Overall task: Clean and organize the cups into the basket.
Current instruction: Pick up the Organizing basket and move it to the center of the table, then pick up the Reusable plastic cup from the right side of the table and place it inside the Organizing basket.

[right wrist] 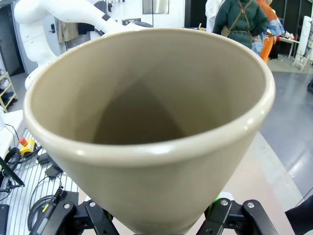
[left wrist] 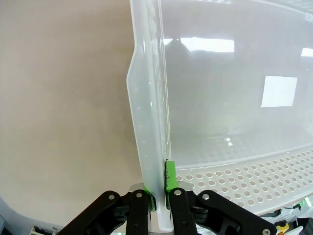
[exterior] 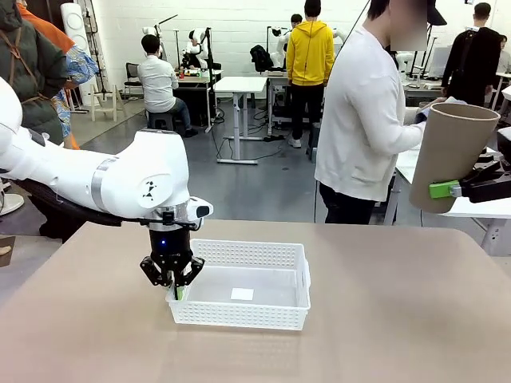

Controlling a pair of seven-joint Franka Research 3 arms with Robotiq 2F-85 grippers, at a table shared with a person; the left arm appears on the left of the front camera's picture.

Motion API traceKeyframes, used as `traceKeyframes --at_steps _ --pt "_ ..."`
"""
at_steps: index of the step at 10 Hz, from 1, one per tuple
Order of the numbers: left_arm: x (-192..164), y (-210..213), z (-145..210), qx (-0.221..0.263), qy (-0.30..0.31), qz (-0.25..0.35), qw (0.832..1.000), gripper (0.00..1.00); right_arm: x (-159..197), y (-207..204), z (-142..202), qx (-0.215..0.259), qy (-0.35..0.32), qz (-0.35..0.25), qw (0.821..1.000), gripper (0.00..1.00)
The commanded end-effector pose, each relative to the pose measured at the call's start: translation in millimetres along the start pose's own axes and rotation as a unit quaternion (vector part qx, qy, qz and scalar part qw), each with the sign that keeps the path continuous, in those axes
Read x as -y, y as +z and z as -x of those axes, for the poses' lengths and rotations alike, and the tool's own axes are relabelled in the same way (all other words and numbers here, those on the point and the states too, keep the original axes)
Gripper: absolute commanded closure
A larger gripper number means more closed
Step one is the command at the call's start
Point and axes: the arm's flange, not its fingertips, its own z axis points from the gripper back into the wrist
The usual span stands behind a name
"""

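Note:
A shallow white perforated basket (exterior: 271,254) sits mid-table with nothing inside but a white label on its base. My left gripper (exterior: 176,290) points straight down at its near left corner, shut on the basket's left rim (left wrist: 149,147); the green pads pinch the thin wall (left wrist: 168,177). At the far right, held up off the table, a tan-brown cup (exterior: 449,155) tilts mouth-up in my right gripper (exterior: 457,190), its fingers closed around the cup's lower body. The right wrist view looks into that cup's open mouth (right wrist: 146,88), with nothing in it.
A person in a white top (exterior: 363,120) stands beyond the table's far edge, turned toward the right. The tan tabletop (exterior: 399,319) lies bare around the basket. Other people, tables and chairs stand farther back in the room.

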Motion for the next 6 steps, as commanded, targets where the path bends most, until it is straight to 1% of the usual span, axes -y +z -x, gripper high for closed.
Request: traceKeyframes --at_steps 1,2,6 --pt "5.9 8.7 -0.7 0.005 0.0 -0.006 1.0 1.0 -1.6 0.1 -1.4 -0.002 0.004 -0.004 1.0 0.36" --pt "0.0 0.0 0.0 0.0 0.0 0.0 1.0 1.0 -1.6 0.1 -1.4 -0.002 0.004 -0.004 1.0 0.36" --pt "0.0 0.0 0.0 0.0 0.0 0.0 1.0 1.0 -1.6 0.1 -1.4 -0.002 0.004 -0.004 1.0 0.36"
